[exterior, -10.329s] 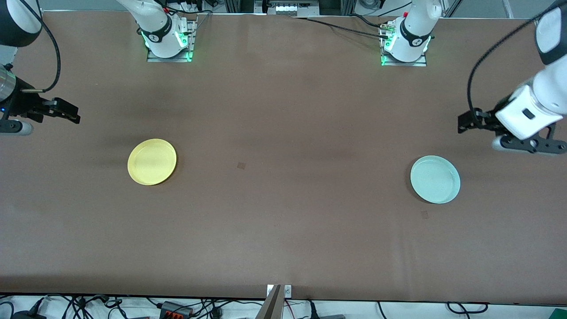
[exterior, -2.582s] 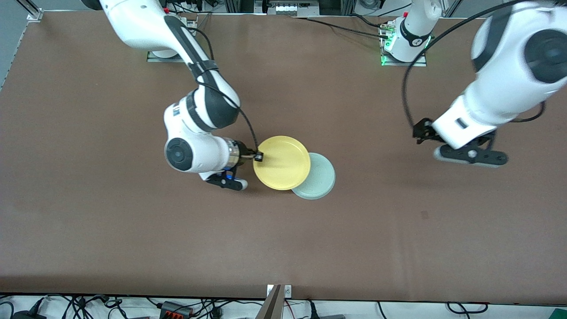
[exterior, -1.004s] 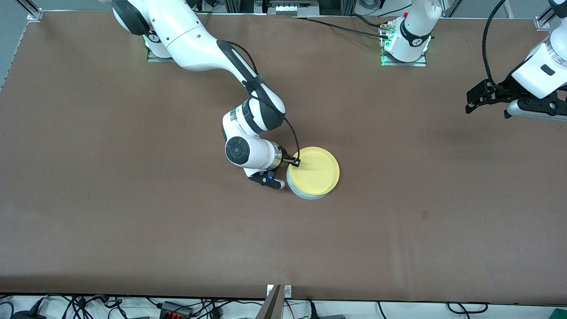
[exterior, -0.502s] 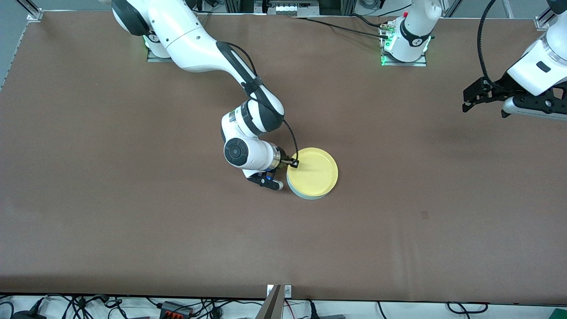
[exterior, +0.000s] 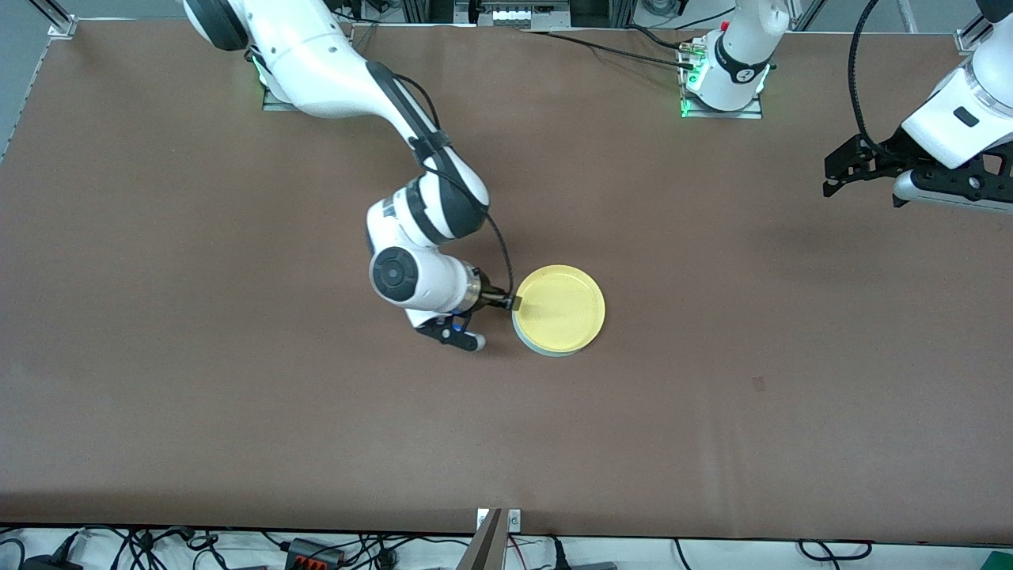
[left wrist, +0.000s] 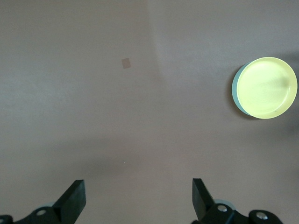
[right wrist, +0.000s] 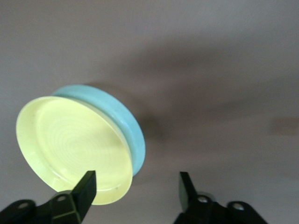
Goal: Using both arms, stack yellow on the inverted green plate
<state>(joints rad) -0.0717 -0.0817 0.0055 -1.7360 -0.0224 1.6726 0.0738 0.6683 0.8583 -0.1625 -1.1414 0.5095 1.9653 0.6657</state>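
Note:
The yellow plate (exterior: 559, 307) (left wrist: 267, 87) (right wrist: 74, 149) lies rim up on the inverted green plate (exterior: 529, 342) (left wrist: 235, 88) (right wrist: 119, 112) in the middle of the table. It covers all but a thin crescent of green. My right gripper (exterior: 506, 305) (right wrist: 138, 189) is low beside the stack, on the side toward the right arm's end. It is open, its fingers just off the yellow rim and gripping nothing. My left gripper (exterior: 835, 170) (left wrist: 138, 200) waits high over the left arm's end of the table, open and empty.
The brown table cover carries a small dark square mark (exterior: 758, 384) (left wrist: 125, 62) nearer the front camera than the left gripper. Both arm bases (exterior: 722, 79) stand along the edge farthest from the front camera. A metal bracket (exterior: 491, 538) sticks up at the nearest edge.
My right gripper has opened, let go of the yellow plate and drawn back a little toward the right arm's end. The plate stays on the green one. The left gripper barely moved.

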